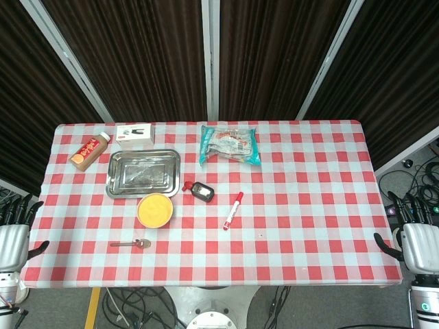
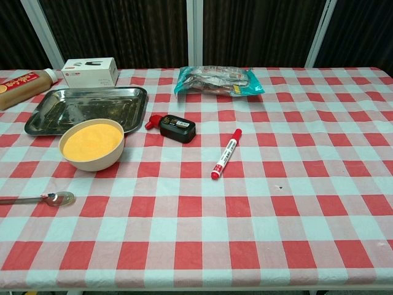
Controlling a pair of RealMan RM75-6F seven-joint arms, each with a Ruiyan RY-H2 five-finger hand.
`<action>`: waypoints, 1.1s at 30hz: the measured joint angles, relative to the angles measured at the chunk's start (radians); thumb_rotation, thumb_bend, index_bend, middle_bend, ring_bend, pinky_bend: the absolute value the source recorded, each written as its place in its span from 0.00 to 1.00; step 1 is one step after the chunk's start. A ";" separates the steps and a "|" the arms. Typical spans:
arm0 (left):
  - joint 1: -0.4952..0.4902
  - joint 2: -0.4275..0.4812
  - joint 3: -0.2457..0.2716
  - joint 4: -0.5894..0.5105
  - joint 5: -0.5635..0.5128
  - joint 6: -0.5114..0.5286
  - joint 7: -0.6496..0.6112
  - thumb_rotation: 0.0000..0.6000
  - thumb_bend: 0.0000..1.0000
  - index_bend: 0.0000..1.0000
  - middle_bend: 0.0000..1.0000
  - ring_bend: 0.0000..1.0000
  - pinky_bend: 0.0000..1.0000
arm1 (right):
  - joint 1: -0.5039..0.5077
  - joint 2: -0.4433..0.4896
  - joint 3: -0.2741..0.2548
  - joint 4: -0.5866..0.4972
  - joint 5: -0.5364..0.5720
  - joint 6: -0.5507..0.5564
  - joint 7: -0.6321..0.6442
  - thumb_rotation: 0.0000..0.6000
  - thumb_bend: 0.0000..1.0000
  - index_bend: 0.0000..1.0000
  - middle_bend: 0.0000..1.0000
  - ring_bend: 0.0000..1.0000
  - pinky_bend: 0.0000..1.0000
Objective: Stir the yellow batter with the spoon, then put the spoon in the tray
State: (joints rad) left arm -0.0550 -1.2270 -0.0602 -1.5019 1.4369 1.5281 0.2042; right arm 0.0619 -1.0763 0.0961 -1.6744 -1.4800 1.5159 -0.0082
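A cream bowl of yellow batter (image 1: 155, 210) (image 2: 92, 143) stands on the checked cloth just in front of the metal tray (image 1: 143, 171) (image 2: 86, 108). The spoon (image 1: 132, 243) (image 2: 38, 199) lies flat on the cloth in front of the bowl, its bowl end pointing right. My left hand (image 1: 15, 234) hangs off the table's left edge, fingers apart and holding nothing. My right hand (image 1: 415, 236) hangs off the right edge, likewise open. Neither hand shows in the chest view.
A red marker (image 1: 232, 210) (image 2: 226, 153) and a small black device with a red tip (image 1: 199, 190) (image 2: 174, 127) lie right of the bowl. A snack packet (image 1: 230, 144), a white box (image 1: 134, 133) and a brown bottle (image 1: 90, 151) sit along the back.
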 measured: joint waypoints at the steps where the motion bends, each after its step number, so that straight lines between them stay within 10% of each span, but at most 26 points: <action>1: 0.000 0.001 0.001 -0.002 0.000 -0.001 0.000 1.00 0.04 0.22 0.16 0.11 0.13 | 0.000 0.000 0.000 0.001 0.000 0.000 0.001 1.00 0.19 0.00 0.17 0.00 0.01; 15: -0.017 0.023 0.008 -0.035 0.018 -0.035 -0.024 1.00 0.03 0.25 0.20 0.14 0.25 | -0.004 0.004 -0.002 0.025 -0.019 0.014 0.037 1.00 0.19 0.00 0.17 0.00 0.01; 25: -0.098 0.025 0.009 -0.037 0.029 -0.179 -0.088 1.00 0.16 0.42 0.58 0.59 0.85 | 0.011 0.006 0.005 0.039 -0.012 -0.008 0.046 1.00 0.19 0.00 0.17 0.00 0.01; 33: -0.182 0.000 0.022 -0.042 0.007 -0.349 -0.142 1.00 0.22 0.49 0.83 0.87 1.00 | 0.029 0.005 0.011 0.044 -0.001 -0.038 0.039 1.00 0.19 0.00 0.19 0.00 0.01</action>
State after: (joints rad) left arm -0.2368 -1.2273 -0.0377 -1.5442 1.4444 1.1792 0.0623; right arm 0.0913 -1.0709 0.1067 -1.6303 -1.4808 1.4782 0.0310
